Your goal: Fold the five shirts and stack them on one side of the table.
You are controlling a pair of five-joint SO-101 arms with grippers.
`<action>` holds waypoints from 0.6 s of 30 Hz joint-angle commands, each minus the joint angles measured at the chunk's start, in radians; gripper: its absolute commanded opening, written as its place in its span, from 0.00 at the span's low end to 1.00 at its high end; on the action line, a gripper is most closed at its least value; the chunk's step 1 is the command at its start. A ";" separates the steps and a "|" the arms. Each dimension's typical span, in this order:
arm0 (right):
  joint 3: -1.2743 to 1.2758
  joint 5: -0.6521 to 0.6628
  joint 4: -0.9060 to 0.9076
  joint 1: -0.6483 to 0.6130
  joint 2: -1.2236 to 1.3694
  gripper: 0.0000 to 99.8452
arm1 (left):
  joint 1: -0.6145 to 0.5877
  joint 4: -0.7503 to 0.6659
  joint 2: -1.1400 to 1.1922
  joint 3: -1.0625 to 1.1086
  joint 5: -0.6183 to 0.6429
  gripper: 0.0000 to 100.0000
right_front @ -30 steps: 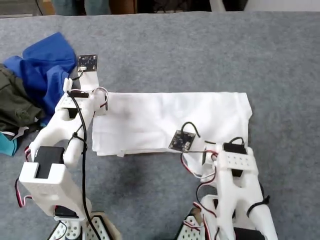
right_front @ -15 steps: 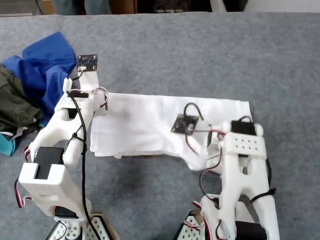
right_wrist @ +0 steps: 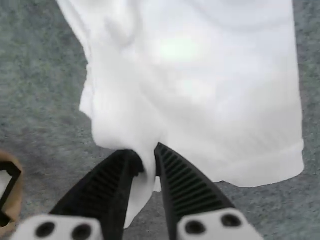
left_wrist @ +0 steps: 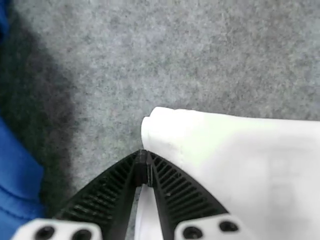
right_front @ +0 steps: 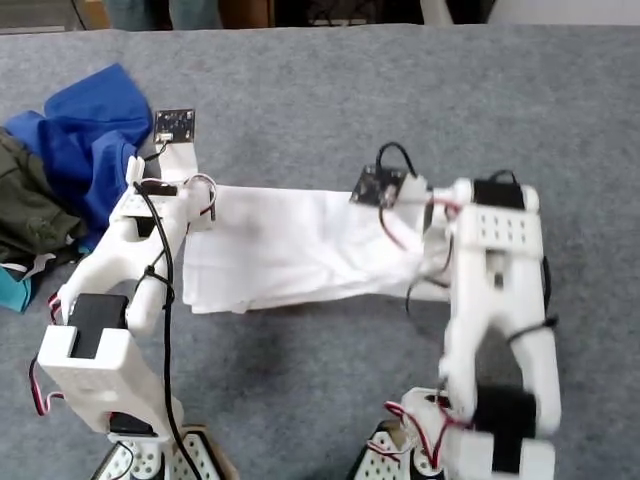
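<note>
A white shirt [right_front: 290, 250] lies folded into a long strip across the grey table. My left gripper [left_wrist: 144, 172] is shut on its left edge, with a rolled white corner [left_wrist: 165, 125] just past the fingertips. In the high view that arm [right_front: 150, 225] sits at the strip's left end. My right gripper [right_wrist: 148, 161] is shut on the white shirt [right_wrist: 200, 75] and holds its right end lifted over the strip. In the high view the right arm [right_front: 490, 260] covers that end.
A heap of other shirts lies at the table's left edge: a blue one [right_front: 90, 130], a dark olive one [right_front: 30, 215] and a teal bit [right_front: 12, 290]. Bare grey table [right_front: 400, 100] stretches behind and right of the white shirt.
My right gripper has lifted the shirt's right end and carried it away from the front edge, folding it over. The left arm has kept still.
</note>
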 commanded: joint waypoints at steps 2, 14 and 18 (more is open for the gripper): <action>-0.216 0.032 0.011 -0.017 0.180 0.02 | 0.012 -0.014 -0.046 -0.002 -0.006 0.03; -0.573 0.025 0.103 -0.049 0.562 0.23 | 0.013 -0.014 -0.046 -0.002 -0.025 0.03; -0.636 -0.041 0.163 -0.040 0.556 0.49 | 0.015 -0.014 -0.048 -0.001 -0.043 0.03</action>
